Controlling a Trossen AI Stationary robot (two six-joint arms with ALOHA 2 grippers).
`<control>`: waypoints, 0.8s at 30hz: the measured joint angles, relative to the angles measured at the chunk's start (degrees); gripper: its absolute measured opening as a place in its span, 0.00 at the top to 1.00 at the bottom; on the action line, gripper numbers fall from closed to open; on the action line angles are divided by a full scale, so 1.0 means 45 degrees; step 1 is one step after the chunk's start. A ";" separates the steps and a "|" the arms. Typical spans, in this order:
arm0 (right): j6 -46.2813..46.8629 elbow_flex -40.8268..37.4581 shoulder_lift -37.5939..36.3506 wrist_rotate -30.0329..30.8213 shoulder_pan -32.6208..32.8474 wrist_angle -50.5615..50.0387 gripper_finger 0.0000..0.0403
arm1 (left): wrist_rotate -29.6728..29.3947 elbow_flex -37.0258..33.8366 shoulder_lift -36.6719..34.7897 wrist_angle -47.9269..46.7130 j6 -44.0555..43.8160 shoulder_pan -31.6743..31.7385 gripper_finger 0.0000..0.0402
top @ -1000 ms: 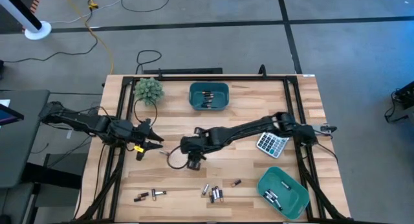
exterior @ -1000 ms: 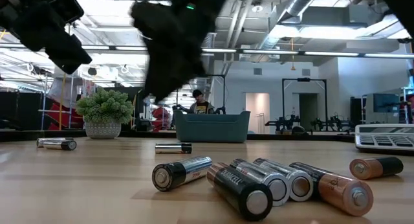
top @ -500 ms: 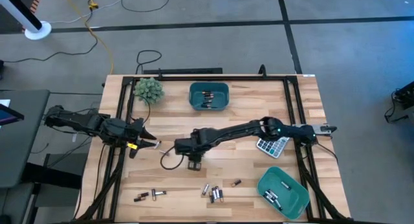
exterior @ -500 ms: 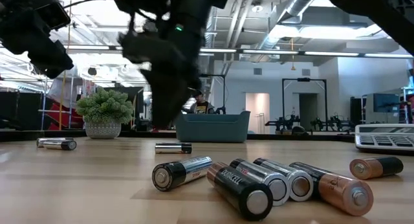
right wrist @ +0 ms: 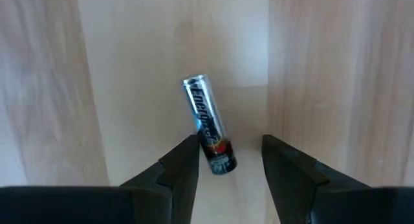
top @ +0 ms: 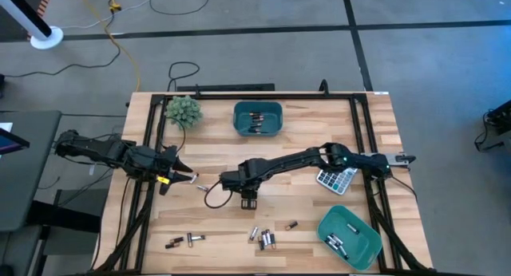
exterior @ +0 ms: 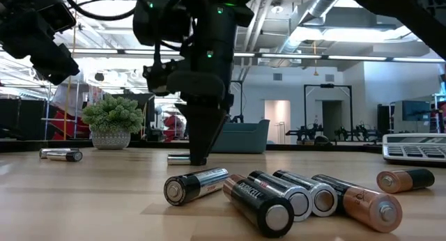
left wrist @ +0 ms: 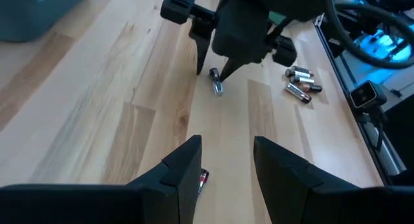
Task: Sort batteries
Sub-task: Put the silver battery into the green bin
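A dark and silvery battery [right wrist: 208, 123] lies flat on the wooden table [top: 319, 140] near its middle. My right gripper [right wrist: 229, 141] points straight down over it, open, one finger on each side of the battery's near end; I see no touch. In the low view its fingertips [exterior: 197, 156] reach almost to the table beside that battery [exterior: 182, 159]. My left gripper [top: 190, 178] waits open at the table's left, above another small battery [left wrist: 202, 179]. More batteries [top: 265, 237] lie loose near the front edge.
A teal bin [top: 258, 119] holding batteries stands at the far middle, and a second teal bin [top: 349, 236] at the near right. A calculator [top: 335, 178] lies at the right, a small potted plant [top: 184, 110] at the far left. Four batteries [top: 184, 241] lie front left.
My right gripper has come down toward the table and tipped until it points straight down, ending astride the lone battery in the middle. My left gripper has drawn back a little toward the table's left edge. No battery has moved.
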 joint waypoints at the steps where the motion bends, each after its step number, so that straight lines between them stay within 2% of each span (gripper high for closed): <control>1: 0.0049 -0.0031 -0.0005 -0.0005 -0.0004 0.0071 0.56 | 0.0000 0.0001 0.0000 0.0000 -0.0110 0.0000 0.66; 4: 0.0065 -0.0016 0.0165 0.0004 0.0010 0.0172 0.64 | -0.0005 0.0005 0.0000 -0.0018 -0.0462 0.0000 0.66; 9: 0.0102 -0.0014 0.0289 0.0004 0.0104 0.0184 0.89 | -0.0005 0.0005 0.0000 -0.0029 -0.0287 0.0000 0.66; 11: 0.0105 -0.0016 0.0231 0.0032 0.0142 -0.0036 0.96 | -0.0005 0.0005 0.0000 -0.0046 -0.0283 0.0000 0.66; 17: 0.0981 -0.0130 -0.0487 0.0043 0.0160 -0.1123 0.95 | -0.0010 0.0010 0.0000 -0.0771 0.0186 0.0000 0.66; 21: 0.1393 -0.0109 -0.1572 0.0284 0.0275 -0.1419 0.96 | -0.0010 0.0010 0.0000 -0.0962 0.0186 0.0000 0.66; 24: 0.1627 -0.0083 -0.2337 0.1094 0.0514 -0.2172 0.96 | -0.0010 0.0010 0.0002 -0.0962 0.0191 0.0000 0.66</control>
